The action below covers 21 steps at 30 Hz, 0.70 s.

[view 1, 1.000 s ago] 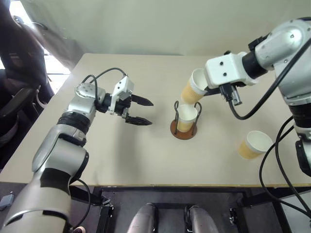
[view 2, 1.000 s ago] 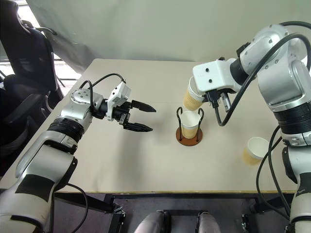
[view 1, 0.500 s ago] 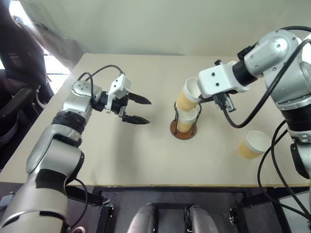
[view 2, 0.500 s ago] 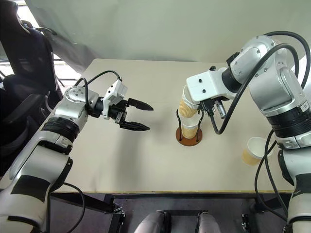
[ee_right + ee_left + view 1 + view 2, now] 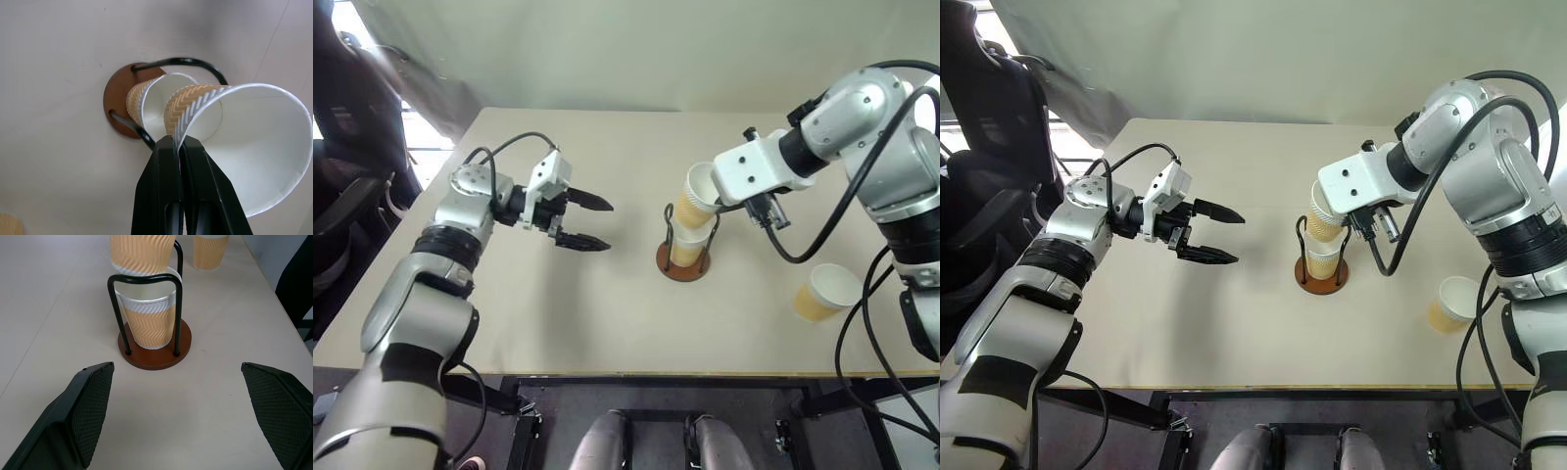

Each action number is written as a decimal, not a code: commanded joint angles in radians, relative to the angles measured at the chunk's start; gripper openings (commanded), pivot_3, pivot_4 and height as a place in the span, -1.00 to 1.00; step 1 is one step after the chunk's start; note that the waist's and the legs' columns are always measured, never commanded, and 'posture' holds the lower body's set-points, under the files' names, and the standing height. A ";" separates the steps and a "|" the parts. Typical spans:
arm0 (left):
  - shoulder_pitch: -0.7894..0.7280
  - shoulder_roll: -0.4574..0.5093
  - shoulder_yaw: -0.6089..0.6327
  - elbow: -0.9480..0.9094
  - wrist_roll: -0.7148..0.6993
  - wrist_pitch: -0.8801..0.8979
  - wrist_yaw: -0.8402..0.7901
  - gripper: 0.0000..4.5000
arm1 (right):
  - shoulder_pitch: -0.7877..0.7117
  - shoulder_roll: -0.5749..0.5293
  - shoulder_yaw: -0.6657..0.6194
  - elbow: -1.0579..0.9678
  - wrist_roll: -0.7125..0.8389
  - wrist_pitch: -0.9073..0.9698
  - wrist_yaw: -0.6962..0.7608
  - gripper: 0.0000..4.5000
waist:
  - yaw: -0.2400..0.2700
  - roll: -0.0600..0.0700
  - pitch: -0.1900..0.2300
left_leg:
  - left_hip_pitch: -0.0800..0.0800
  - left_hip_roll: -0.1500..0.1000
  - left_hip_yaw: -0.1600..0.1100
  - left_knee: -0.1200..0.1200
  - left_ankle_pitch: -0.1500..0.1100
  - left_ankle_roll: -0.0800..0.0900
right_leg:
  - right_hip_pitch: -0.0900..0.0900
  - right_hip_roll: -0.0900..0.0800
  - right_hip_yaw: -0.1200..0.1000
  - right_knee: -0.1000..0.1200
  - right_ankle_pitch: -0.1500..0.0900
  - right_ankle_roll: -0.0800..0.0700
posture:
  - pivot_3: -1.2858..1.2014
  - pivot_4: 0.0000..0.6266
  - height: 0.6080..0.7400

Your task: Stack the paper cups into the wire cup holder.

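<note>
The wire cup holder (image 5: 683, 266), a brown disc with dark wire loops, stands mid-table with one paper cup (image 5: 689, 245) upright inside it. My right gripper (image 5: 177, 143) is shut on the rim wall of a second paper cup (image 5: 697, 194). That cup is tilted, with its base at the mouth of the cup in the holder. A third paper cup (image 5: 824, 292) stands on the table to the right. My left gripper (image 5: 607, 225) hovers open to the left of the holder, pointing at it, with nothing between its fingers.
The beige table (image 5: 558, 313) has bare room around the holder and along its front edge. A dark chair (image 5: 999, 108) stands off the table's left side. Black cables (image 5: 862, 323) hang from my right arm near the third cup.
My right gripper has brought its cup down and left, from above the holder onto the mouth of the cup inside it. The left gripper has stayed put.
</note>
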<state>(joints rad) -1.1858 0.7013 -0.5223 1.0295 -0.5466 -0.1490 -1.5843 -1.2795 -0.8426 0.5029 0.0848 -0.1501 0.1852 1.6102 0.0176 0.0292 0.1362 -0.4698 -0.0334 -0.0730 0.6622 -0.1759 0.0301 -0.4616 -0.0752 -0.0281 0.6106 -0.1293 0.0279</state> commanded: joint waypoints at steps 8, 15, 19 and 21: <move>-0.008 0.000 0.033 0.009 0.003 -0.022 -0.030 1.00 | -0.011 -0.018 0.020 -0.055 0.038 0.012 0.004 -0.98 | -0.001 0.000 0.000 | 0.000 0.000 0.000 0.000 0.000 0.000 | 0.000 0.000 0.000 0.000 0.000 0.000 | 0.03 -0.52 1.00; 0.002 0.006 0.038 0.004 0.002 -0.023 -0.030 1.00 | -0.001 0.013 0.011 -0.048 0.006 -0.015 0.004 -0.98 | -0.002 0.000 0.000 | 0.000 0.000 0.000 0.000 0.000 0.000 | 0.000 0.000 0.000 0.000 0.000 0.000 | 0.03 -0.52 1.00; 0.003 0.008 0.040 0.001 0.001 -0.022 -0.030 1.00 | 0.002 0.026 0.004 -0.042 -0.008 -0.026 0.004 -0.45 | -0.001 0.000 0.000 | 0.000 0.000 0.000 0.000 0.000 0.000 | 0.000 0.000 0.000 0.000 0.000 0.000 | 0.03 -0.52 1.00; 0.003 0.009 0.040 -0.001 0.001 -0.019 -0.030 1.00 | 0.002 0.029 0.002 -0.041 -0.010 -0.026 0.004 -0.15 | -0.001 0.000 0.000 | 0.000 0.000 0.000 0.000 0.000 0.000 | 0.000 0.000 0.000 0.000 0.000 0.000 | 0.03 -0.52 1.00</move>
<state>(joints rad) -1.1718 0.6960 -0.5095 1.0442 -0.5417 -0.1555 -1.5843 -1.2670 -0.8089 0.5287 0.0595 -0.1539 0.1641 1.6103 0.0161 0.0291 0.1362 -0.4697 -0.0333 -0.0729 0.6623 -0.1757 0.0304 -0.4616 -0.0752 -0.0281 0.6109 -0.1291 0.0277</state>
